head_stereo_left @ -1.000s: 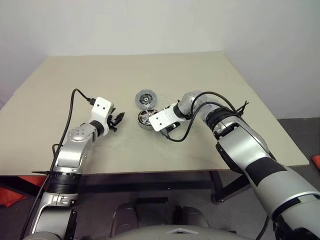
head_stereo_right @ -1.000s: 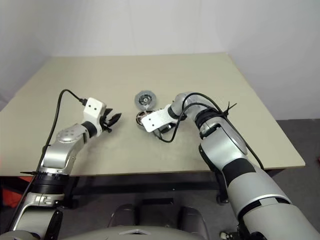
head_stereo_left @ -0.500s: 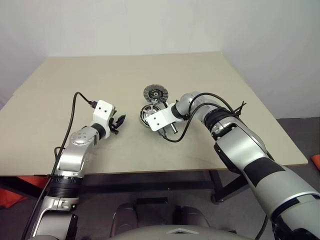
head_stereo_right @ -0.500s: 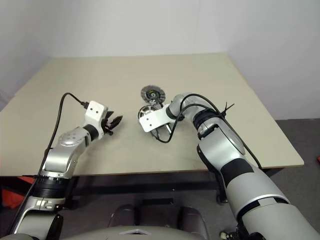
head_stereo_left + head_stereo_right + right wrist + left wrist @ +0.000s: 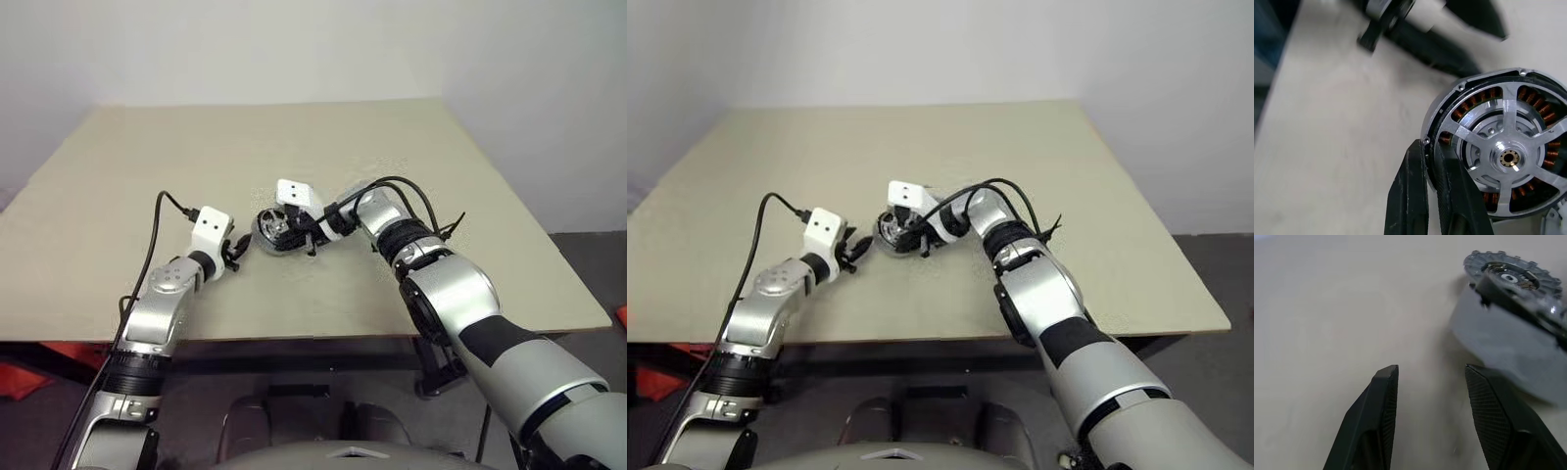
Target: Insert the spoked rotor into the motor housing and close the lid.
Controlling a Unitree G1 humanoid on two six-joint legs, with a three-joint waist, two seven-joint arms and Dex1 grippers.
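Note:
The motor housing is a silver cup with copper windings, and the spoked rotor sits inside it, its silver spokes and hub facing the right wrist view. My right gripper is shut on the housing's rim, one finger inside and one outside. In the head view the housing is tilted up at mid table. My left gripper stands open and empty just to its left, low over the table. A grey disc with a faceted edge, apparently the lid, rises beyond the left gripper's fingers.
The beige table carries nothing else. Black cables run along both forearms, and the right arm's cable loops over the table near the housing. The table's front edge lies well below both hands in the head view.
My right gripper has shut on the housing's rim, rolled over and moved left, tipping the housing toward the left gripper. The lid rose from lying flat behind the housing. The left gripper stays open.

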